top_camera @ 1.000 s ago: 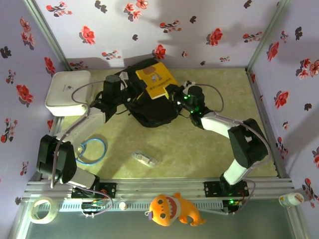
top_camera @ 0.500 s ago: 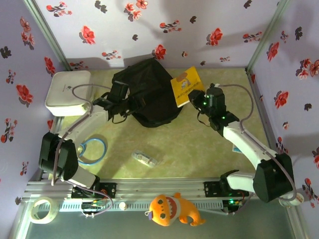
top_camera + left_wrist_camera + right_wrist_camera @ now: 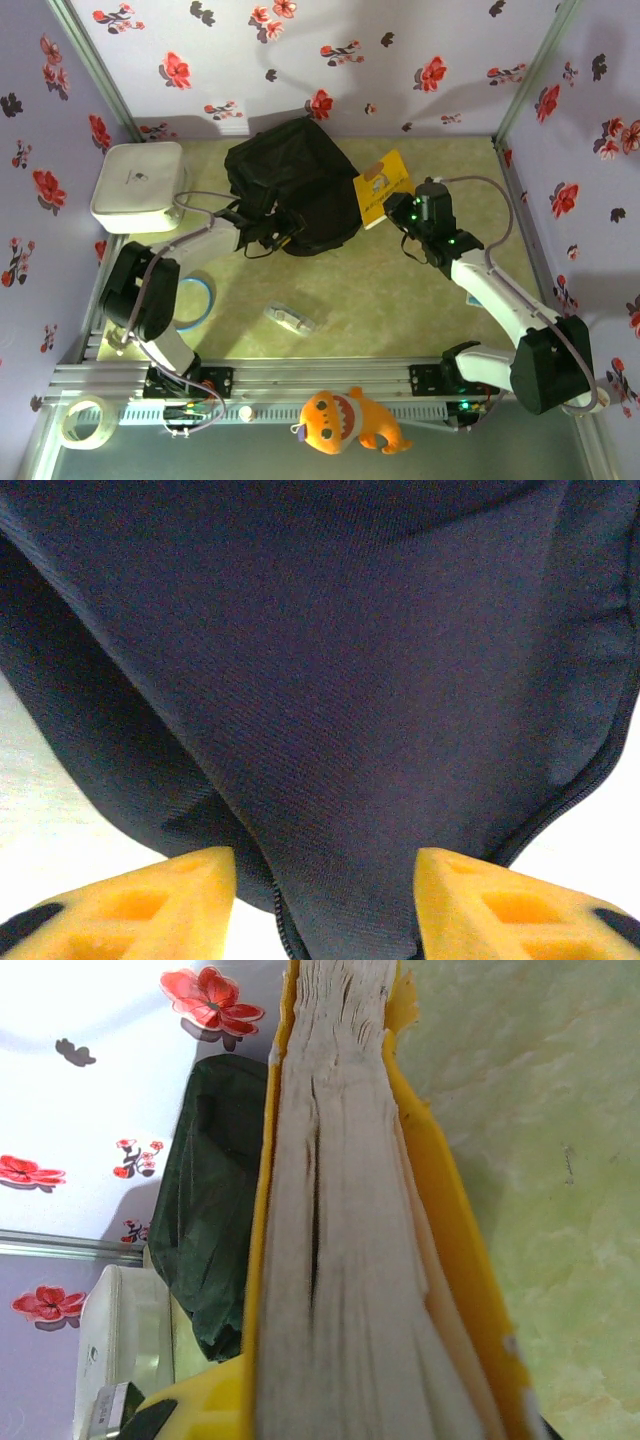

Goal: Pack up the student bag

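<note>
Beside the white case sits the student bag; left gripper straddles its fabric, grip unclear; right gripper clamps book.

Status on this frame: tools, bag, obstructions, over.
Left tool closing on student bag fold. Right tool shut on yellow book, beside bag, not inside. Nothing between them.

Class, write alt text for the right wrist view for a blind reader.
A thick yellow-covered book, page edges facing the camera, is clamped in the right gripper. Beyond it lie a black fabric backpack and the pale green table.
</note>
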Controlling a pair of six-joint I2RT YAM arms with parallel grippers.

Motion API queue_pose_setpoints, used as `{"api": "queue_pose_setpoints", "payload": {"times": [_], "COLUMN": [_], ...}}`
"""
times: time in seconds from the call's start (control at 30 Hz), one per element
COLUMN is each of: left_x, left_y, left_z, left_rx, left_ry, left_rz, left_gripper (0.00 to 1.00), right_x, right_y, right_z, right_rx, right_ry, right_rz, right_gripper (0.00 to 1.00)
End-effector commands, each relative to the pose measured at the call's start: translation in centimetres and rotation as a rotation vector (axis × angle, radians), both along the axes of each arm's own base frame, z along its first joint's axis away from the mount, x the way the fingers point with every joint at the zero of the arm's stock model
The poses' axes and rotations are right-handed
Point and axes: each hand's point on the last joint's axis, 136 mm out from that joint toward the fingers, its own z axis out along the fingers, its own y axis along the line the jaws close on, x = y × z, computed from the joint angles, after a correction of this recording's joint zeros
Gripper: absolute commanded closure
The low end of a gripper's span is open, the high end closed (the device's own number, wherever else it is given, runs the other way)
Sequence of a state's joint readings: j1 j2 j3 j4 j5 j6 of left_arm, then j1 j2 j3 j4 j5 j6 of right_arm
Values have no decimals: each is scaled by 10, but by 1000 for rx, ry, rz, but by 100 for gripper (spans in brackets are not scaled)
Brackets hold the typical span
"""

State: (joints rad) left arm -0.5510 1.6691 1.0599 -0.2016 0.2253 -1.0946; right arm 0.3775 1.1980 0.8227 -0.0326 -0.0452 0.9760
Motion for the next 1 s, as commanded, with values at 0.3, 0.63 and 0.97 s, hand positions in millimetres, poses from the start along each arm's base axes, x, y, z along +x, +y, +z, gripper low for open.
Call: {"api": "queue_pose_setpoints", "payload": {"times": [0.3,0.63,0.97], "left_x": [6,21,40], "left_y": [-12,-4,-18], "left_z": [1,63,158], "left_rx": [-79,-141,-276], "left_ry": [-12,-170,-499], "left_rz": [48,40,-60], "left_gripper": [88,100,100], "right_x": [3,-9,-35], "right_y": [-11,-44,-37], "right_z": [25,40,46], "right_rx": [8,-73,-41], "right_ry": [-99,-140,-187], "right_rz": [-46,-137,-29], "right_gripper": [87,87,86]}}
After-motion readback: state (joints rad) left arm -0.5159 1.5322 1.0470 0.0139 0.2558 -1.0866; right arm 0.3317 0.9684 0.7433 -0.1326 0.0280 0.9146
